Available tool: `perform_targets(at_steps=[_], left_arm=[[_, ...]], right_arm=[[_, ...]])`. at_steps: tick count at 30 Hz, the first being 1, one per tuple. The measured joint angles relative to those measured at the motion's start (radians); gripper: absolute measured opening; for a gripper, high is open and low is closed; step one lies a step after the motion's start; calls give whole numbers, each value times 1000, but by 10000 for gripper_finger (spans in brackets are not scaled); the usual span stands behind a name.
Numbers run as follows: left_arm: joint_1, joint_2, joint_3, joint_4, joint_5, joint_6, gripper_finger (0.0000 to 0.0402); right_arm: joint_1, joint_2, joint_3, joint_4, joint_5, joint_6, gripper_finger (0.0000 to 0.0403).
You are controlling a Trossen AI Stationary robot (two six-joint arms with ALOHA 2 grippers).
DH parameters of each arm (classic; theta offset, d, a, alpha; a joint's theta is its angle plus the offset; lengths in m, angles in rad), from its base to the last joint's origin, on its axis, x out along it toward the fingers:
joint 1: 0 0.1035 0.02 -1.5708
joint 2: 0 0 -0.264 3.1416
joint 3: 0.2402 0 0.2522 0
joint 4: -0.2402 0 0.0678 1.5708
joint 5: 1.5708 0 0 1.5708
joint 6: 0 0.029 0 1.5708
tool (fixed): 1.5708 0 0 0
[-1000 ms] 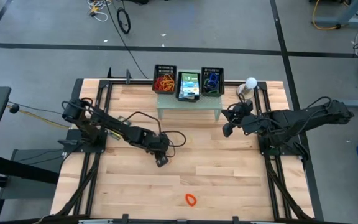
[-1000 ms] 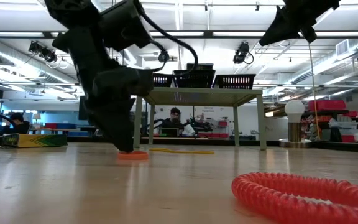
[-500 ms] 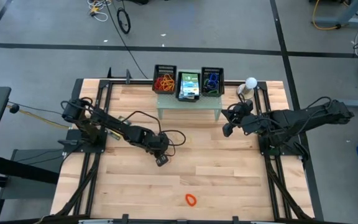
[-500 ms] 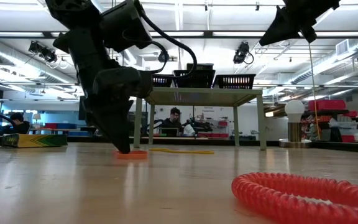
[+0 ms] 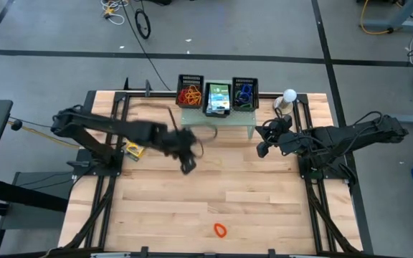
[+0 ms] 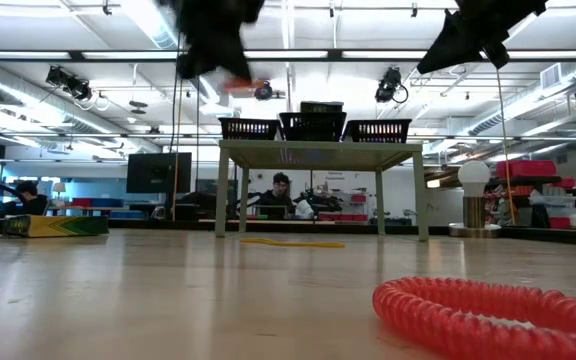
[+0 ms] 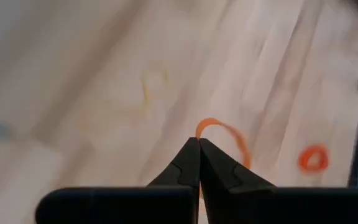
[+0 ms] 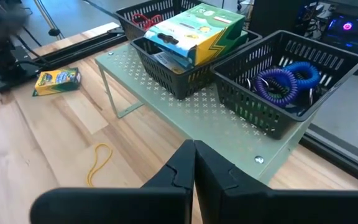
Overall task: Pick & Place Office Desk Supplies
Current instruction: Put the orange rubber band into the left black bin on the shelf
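We find L claw (image 7: 199,144) clenched on orange band (image 7: 229,134), raised off table (image 5: 249,193); red coil (image 7: 313,158) lies well beyond it. R claw (image 8: 194,148) clenched, empty, near stand (image 8: 185,106).

Pale green perforated stand (image 5: 217,123), table's 12 o'clock edge; white ball-topped object (image 5: 289,95), 1 o'clock.
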Motion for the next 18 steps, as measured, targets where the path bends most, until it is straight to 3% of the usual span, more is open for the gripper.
perform_targets(at_steps=[6, 10, 15, 18], left_arm=[[125, -33, 261, -147, -131, 162, 4], [259, -33, 375, -159, -198, 307, 4], [454, -31, 428, -134, -194, 473, 4], [572, -18, 427, -124, -130, 521, 4]], right_arm=[[0, 0, 0, 0, 0, 1, 11], [0, 0, 0, 0, 0, 8, 11], [0, 0, 0, 5, 1, 9, 11], [0, 0, 0, 20, 2, 11, 11]])
